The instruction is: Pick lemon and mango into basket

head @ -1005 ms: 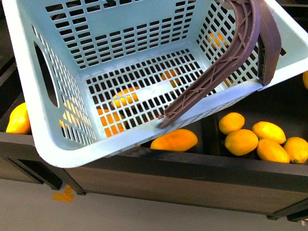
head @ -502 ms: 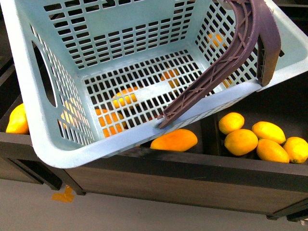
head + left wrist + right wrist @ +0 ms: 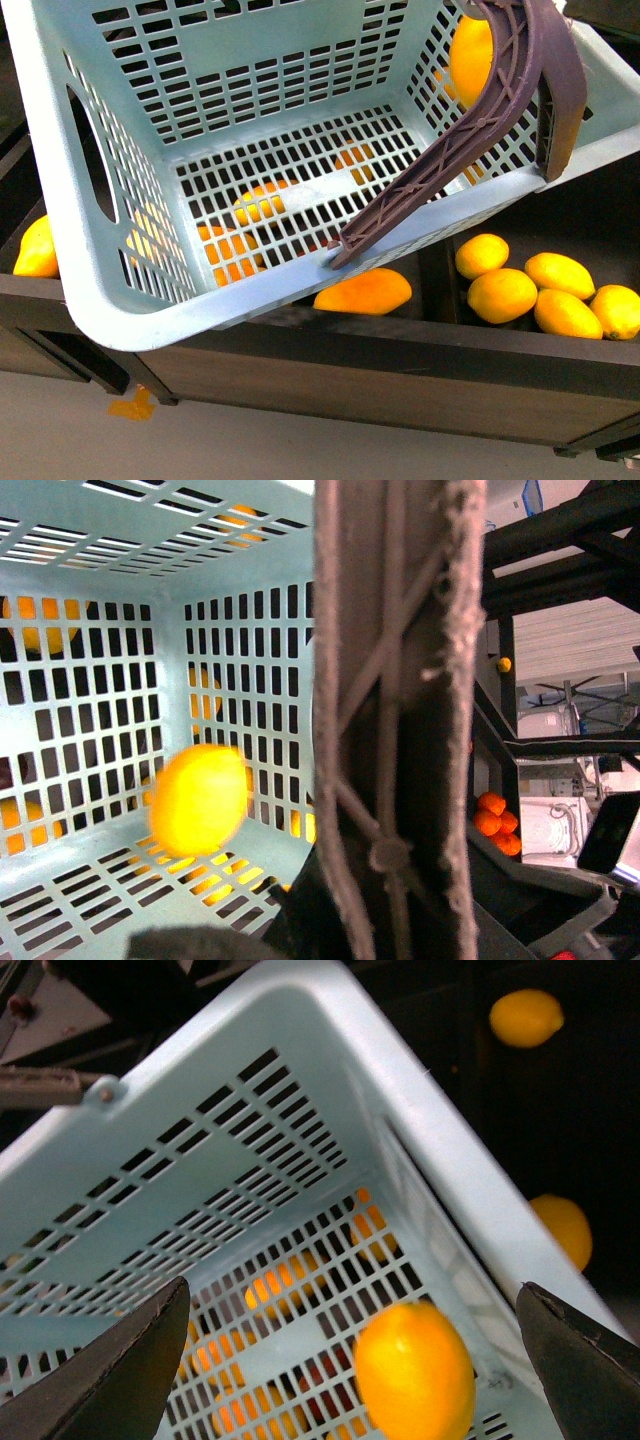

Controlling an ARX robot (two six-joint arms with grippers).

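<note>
While the right pincer [image 3: 350, 1295] hung released, jaws wide, the lemon [image 3: 415, 1372] was falling beneath them into the basket [image 3: 300, 1020]; the left pincer's grip could not be told.

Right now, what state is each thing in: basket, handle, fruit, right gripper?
basket: tilted, open top facing the front camera.
handle: swung up across the basket.
lemon: falling into the basket, not gripped; blurred in the left wrist view.
right gripper: open, fingers wide apart above the basket.
mango: lying in the shelf bin, outside the basket.
shelf lemons: lying in the next bin, untouched.
</note>
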